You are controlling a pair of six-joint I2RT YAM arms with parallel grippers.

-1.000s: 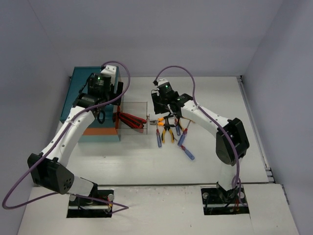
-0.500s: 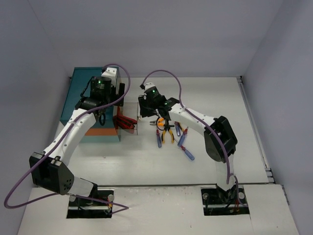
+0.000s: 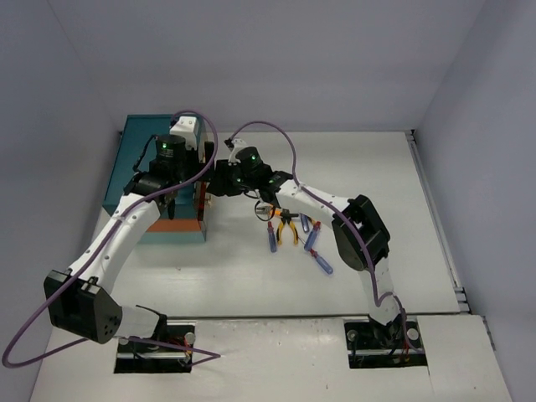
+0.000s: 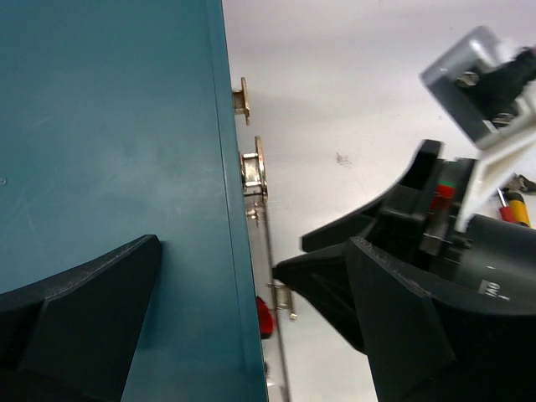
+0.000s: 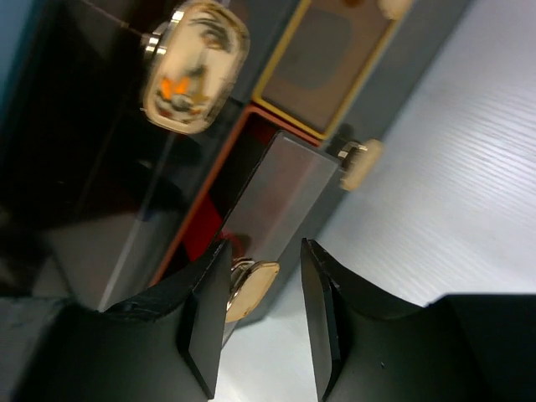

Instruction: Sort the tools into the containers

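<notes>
The teal chest [image 3: 134, 159] with an orange band stands at the left. My right gripper [image 3: 216, 182] is at its drawer side. In the right wrist view the gripper [image 5: 266, 251] is open, with a brass knob [image 5: 251, 289] between the fingers, touching the left finger [image 5: 205, 293]. That drawer is nearly pushed in; a red cutter handle [image 5: 201, 239] shows inside. My left gripper [image 3: 167, 194] hangs open and empty over the chest's top edge [image 4: 109, 151]. Orange-handled pliers [image 3: 287, 228] and blue screwdrivers [image 3: 272, 237] lie on the table.
Two more brass knobs [image 4: 251, 167] stick out of the chest's front above the drawer. Another blue screwdriver [image 3: 320, 261] lies further right. The right arm's wrist [image 4: 469, 167] is close beside my left gripper. Grey walls enclose the table at back and sides.
My right gripper has moved left, pushing the drawer with the red cutters from well pulled out to nearly shut. The left gripper has shifted slightly over the chest.
</notes>
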